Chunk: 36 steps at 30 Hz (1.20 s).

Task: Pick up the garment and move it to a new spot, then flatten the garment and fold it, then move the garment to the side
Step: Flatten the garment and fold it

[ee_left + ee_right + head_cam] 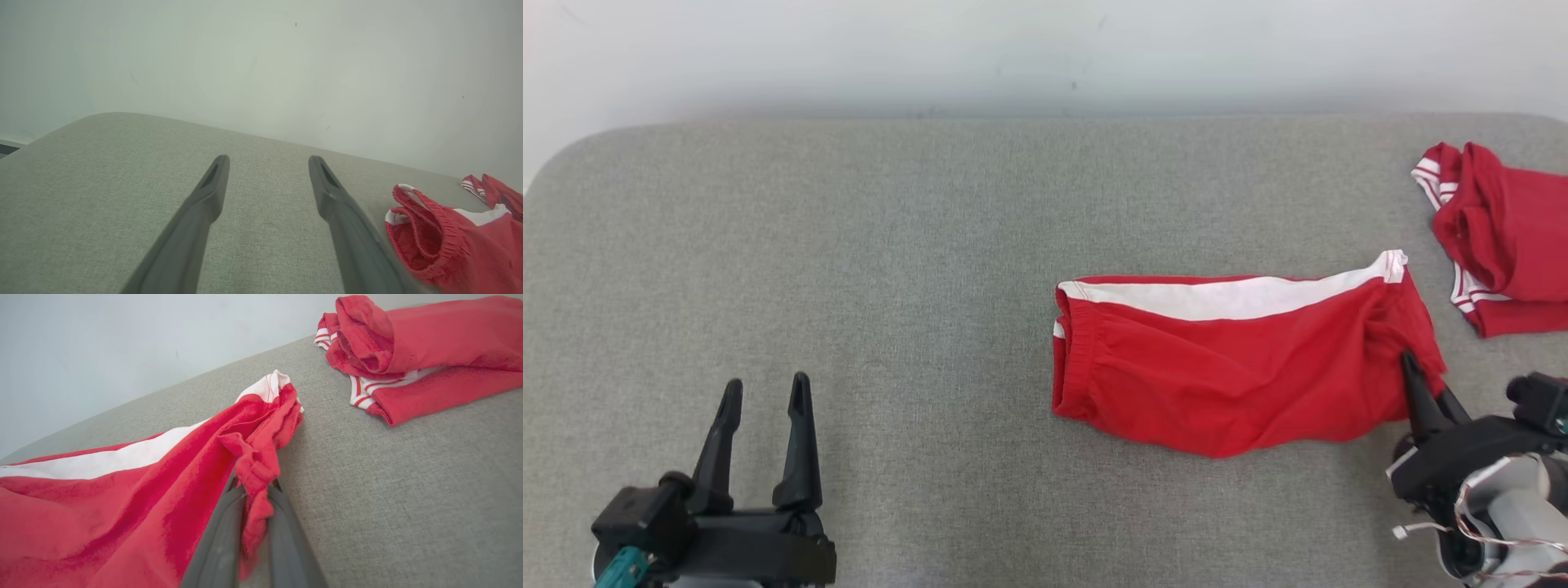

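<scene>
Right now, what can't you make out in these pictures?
The second red garment: head view, cut off by the right edge.
Tips of the right tool: right wrist view, buried in the bunched cloth of the shorts; how many layers are pinched is hidden.
Shorts' far end: left wrist view, cut off by the right edge.

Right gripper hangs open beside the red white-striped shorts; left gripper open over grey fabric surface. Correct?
No: the right wrist view shows the right gripper shut on the red white-striped shorts' edge. The left gripper is open over the grey fabric surface.
</scene>
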Tool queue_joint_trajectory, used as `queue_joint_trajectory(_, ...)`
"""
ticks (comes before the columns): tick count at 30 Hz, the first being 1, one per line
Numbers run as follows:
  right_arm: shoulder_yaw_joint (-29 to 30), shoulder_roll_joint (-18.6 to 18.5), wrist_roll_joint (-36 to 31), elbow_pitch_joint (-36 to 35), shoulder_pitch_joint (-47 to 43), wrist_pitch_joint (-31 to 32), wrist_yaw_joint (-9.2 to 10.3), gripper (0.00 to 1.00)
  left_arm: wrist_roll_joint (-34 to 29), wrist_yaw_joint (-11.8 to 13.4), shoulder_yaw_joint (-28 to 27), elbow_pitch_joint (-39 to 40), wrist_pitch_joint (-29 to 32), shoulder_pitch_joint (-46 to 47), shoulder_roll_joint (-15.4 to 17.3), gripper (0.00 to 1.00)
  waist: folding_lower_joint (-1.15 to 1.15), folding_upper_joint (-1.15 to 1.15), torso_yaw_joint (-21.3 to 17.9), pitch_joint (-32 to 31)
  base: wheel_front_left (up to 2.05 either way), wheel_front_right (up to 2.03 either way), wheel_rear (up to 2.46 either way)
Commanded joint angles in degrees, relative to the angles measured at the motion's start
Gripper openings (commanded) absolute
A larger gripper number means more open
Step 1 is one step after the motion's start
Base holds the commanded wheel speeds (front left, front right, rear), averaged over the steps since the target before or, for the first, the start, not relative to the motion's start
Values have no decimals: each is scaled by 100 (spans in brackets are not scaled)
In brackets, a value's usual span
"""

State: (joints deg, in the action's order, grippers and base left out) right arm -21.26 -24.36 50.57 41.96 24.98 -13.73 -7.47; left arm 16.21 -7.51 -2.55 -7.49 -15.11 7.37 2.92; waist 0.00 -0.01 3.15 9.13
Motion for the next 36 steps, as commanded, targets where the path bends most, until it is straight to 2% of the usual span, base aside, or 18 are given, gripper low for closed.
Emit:
queue_joint_trajectory(1,14,59,-92,-90,62,-54,0,0,-36,8,-23,-7,-2,-124,2,100,0,1,-23,-81,0,0,0)
queue_joint_trajectory(6,-26,212,-355,-526,57,-98,0,0,-43,8,-63,-14,-2,-228,1,100,0,1,-41,-229,0,0,0)
queue_joint_trajectory(12,-180,472,-736,-1370,-18,-101,0,0,30,8,-101,28,-2,-272,-1,100,0,1,2,-332,0,0,0)
queue_joint_trajectory(20,-563,920,-1312,-2161,-162,322,0,0,141,8,-95,23,-2,-248,-2,100,0,1,213,-386,0,0,0)
queue_joint_trajectory(26,-674,1259,-1538,-2039,-275,466,0,0,205,20,-21,-21,-2,-215,-1,100,0,1,393,-368,0,0,0)
queue_joint_trajectory(32,-796,1625,-1780,-1480,-176,418,0,0,286,39,32,-50,-2,-165,-2,100,0,1,536,-291,0,0,0)
queue_joint_trajectory(36,-864,1832,-1712,-1151,-101,290,0,0,308,36,27,-77,-2,-103,-3,100,0,1,588,-203,0,0,0)
